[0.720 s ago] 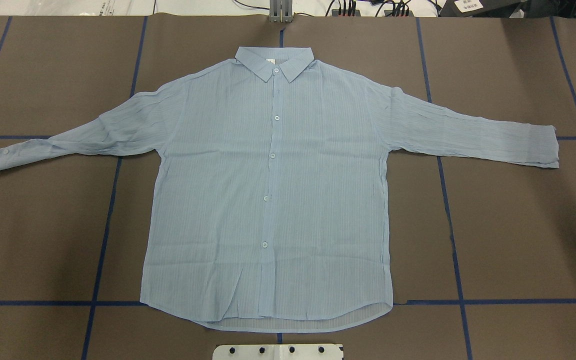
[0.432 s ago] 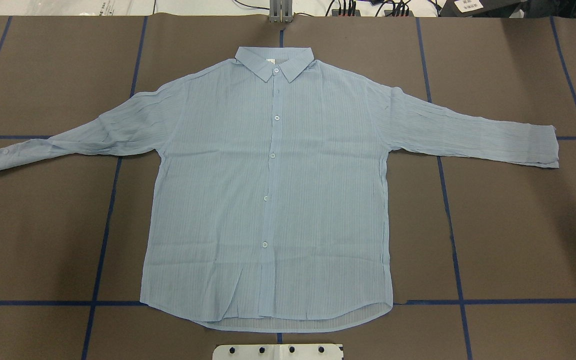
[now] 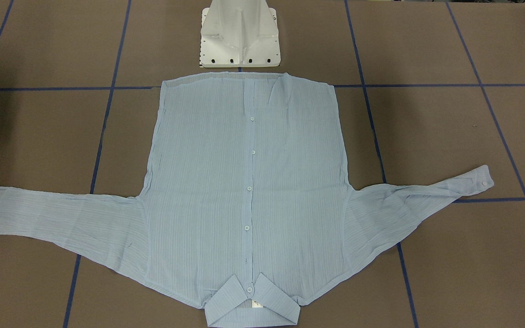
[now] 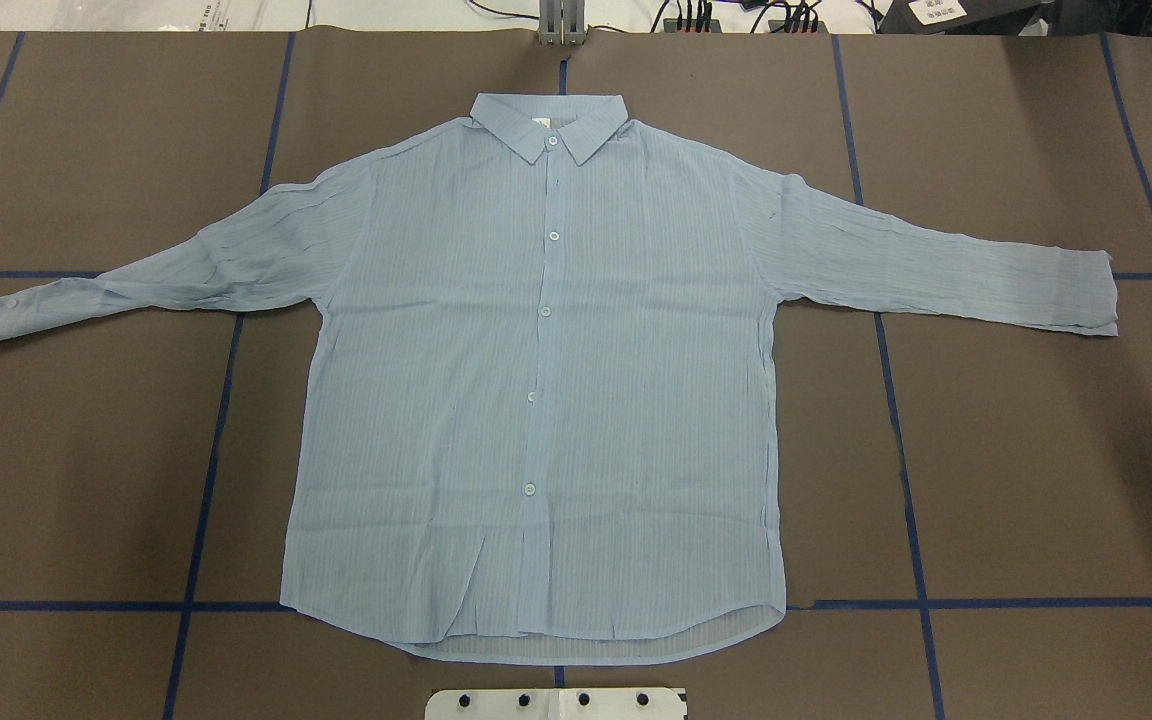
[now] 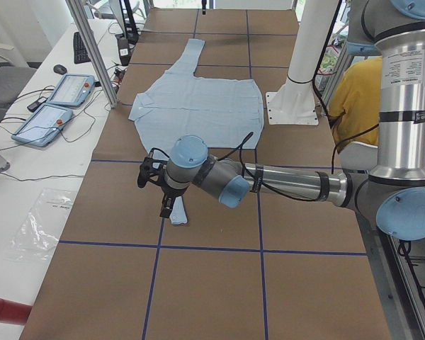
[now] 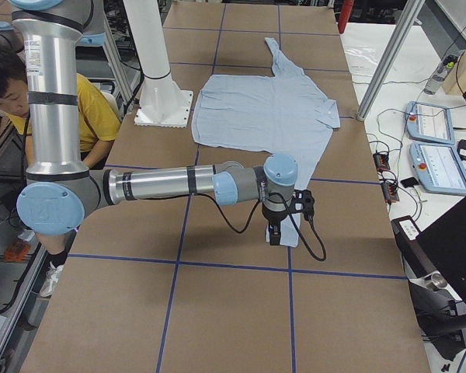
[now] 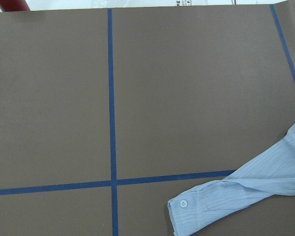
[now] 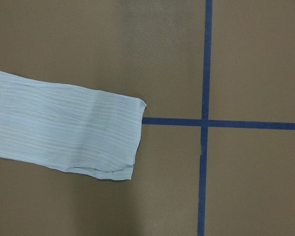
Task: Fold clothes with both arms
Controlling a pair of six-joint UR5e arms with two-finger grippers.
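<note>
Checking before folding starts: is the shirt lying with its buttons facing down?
No, the shirt lies front up, with its white buttons showing down the middle in the overhead view.

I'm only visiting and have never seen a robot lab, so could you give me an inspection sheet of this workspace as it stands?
Surface: brown cover, flat, gridded with blue tape lines.
Job's things: shirt spread flat, buttoned, sleeves out sideways, not yet folded.
Clutter: nothing seen on the cover.
Grippers: left gripper and right gripper each hang near a sleeve cuff; both are open.
Cables: black cable loops along each forearm; more lie on the side bench.
Surroundings: white pedestal, two tablets, a person in yellow behind the robot.
</note>
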